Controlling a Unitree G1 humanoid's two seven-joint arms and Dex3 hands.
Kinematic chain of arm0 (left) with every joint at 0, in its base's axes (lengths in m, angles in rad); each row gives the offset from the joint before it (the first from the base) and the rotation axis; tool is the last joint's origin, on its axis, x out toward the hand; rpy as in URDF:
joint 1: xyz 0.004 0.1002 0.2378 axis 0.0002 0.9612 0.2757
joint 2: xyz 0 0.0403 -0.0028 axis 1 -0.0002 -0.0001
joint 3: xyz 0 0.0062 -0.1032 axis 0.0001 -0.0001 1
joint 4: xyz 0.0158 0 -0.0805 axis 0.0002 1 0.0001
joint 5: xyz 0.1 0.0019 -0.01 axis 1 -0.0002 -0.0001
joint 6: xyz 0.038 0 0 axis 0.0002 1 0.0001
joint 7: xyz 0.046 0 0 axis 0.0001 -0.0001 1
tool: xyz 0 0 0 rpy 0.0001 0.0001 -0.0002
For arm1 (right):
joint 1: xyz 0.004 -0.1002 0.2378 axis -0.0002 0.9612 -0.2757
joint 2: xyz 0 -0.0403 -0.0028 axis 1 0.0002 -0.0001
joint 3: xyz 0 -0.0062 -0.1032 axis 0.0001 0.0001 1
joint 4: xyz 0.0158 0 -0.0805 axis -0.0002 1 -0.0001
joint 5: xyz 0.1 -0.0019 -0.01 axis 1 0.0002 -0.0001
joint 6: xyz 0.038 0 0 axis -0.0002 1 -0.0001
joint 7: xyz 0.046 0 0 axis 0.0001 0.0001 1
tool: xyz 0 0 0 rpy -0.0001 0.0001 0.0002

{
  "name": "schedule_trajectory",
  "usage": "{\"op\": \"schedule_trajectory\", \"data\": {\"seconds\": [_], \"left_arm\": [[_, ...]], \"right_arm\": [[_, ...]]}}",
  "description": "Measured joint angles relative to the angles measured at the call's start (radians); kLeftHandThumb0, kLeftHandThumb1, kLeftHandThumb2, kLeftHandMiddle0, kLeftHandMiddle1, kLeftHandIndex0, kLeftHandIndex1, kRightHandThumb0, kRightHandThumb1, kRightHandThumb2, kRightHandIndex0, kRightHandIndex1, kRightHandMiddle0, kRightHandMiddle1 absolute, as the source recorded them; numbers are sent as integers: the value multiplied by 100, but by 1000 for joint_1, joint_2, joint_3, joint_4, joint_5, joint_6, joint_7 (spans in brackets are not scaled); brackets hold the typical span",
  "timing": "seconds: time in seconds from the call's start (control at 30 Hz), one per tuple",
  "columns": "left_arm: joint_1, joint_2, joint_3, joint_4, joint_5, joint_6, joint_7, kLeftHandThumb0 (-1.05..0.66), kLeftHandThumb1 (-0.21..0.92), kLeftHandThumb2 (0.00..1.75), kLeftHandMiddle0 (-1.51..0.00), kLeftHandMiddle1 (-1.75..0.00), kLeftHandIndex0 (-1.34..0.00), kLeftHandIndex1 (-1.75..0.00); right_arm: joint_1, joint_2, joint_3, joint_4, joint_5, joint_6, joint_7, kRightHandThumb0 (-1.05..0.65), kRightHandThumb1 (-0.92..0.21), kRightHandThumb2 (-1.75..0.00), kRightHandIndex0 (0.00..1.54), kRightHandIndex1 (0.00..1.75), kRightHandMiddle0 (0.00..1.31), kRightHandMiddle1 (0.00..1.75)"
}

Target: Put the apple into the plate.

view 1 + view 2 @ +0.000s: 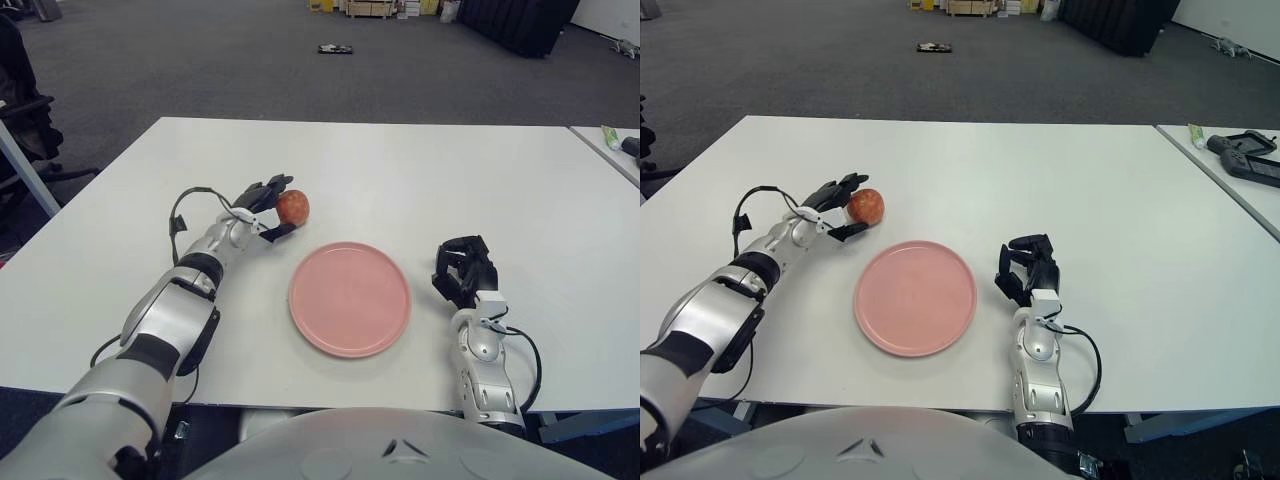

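The round red apple (292, 206) sits on the white table (420, 180), just beyond the left rim of the round pink plate (349, 298). The left hand (262, 207) cups it, fingers wrapped around its left side. The right hand (463, 268), fingers curled together and holding nothing, shows right of the plate.

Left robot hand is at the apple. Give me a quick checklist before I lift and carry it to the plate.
1. Left robot hand fingers around apple: ok.
2. Grip firm enough to lift: cannot tell.
3. Apple off the table: no.
4. Plate free to receive: ok.
5. Path from apple to plate free: ok.
6. Right robot hand outside plate, on its right: ok.
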Motion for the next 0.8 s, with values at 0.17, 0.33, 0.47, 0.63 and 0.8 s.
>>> {"op": "schedule_trajectory", "data": {"seconds": [0.17, 0.33, 0.47, 0.63, 0.8], "left_arm": [[-35, 0, -9, -4, 5, -10, 12, -71, 44, 91, 0, -52, 0, -54], [-52, 2, -5, -15, -2, -14, 1, -74, 39, 91, 0, -30, 0, -39], [-52, 10, -2, -33, -6, -14, -21, -82, 39, 90, 0, -13, 0, -22], [-52, 26, -7, -51, -2, -15, -43, -91, 44, 84, 0, -2, 0, -4], [-53, 50, -10, -71, -1, -20, -85, -96, 47, 79, 0, 0, 0, -1]], "right_arm": [[4, 0, 0, -3, -2, 0, -1, -38, -67, -87, 58, 134, 34, 175], [9, -1, 0, -4, -7, -1, 0, -38, -67, -87, 58, 134, 34, 175], [11, -4, 1, -4, -9, -8, 4, -38, -68, -87, 57, 134, 34, 175], [11, -6, 2, -3, -9, -9, 7, -38, -68, -86, 56, 133, 34, 175], [11, -7, 1, -3, -9, -9, 9, -38, -68, -86, 56, 133, 33, 175]]}}
